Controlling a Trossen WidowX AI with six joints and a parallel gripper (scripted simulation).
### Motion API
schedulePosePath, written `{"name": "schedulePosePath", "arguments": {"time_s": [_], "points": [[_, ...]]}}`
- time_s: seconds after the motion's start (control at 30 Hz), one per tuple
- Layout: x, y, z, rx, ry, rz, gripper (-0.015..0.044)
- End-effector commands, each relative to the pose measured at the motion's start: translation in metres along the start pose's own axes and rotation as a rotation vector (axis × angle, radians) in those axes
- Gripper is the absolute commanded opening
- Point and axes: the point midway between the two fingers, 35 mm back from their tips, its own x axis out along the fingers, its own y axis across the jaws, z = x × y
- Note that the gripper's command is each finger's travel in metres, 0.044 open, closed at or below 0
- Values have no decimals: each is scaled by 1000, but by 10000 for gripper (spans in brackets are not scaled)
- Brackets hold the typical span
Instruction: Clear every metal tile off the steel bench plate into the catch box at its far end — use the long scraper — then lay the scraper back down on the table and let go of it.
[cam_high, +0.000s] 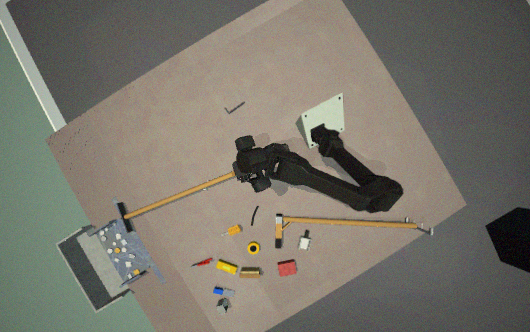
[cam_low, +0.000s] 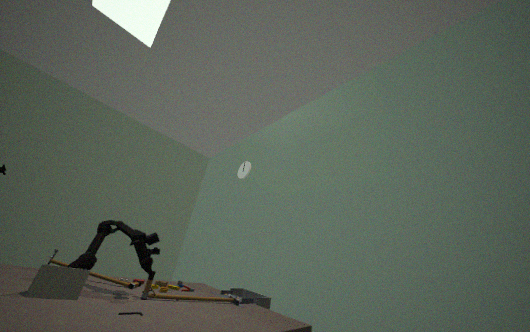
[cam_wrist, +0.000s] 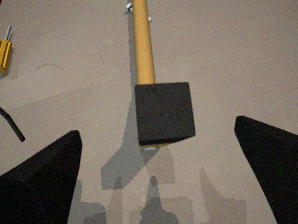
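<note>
The long scraper lies on the table, its wide dark blade at the near edge of the steel plate. Its upright grip stands at the handle's near end, with a square black cap on top. My gripper is open and empty, pointing down over this grip; in the wrist view the cap shows between the spread fingers. Several white and orange tiles lie on the plate. The catch box stands at its far end; I see no tiles in it.
A second long-handled tool lies beside the arm. Near it are a white-headed tool, a red block, a yellow ring, a yellow-handled screwdriver and a curved black rod. A hex key lies on the other side.
</note>
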Motion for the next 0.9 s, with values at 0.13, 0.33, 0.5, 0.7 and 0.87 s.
{"name": "schedulePosePath", "arguments": {"time_s": [0.13,0.33,0.5,0.7,0.87], "points": [[13,-2,-1,5,1,-5,440],[23,-1,-1,5,0,-4,440],[31,0,-1,5,-1,-3,440],[40,1,-1,5,-3,-1,440],[48,2,-2,6,-4,1,440]]}}
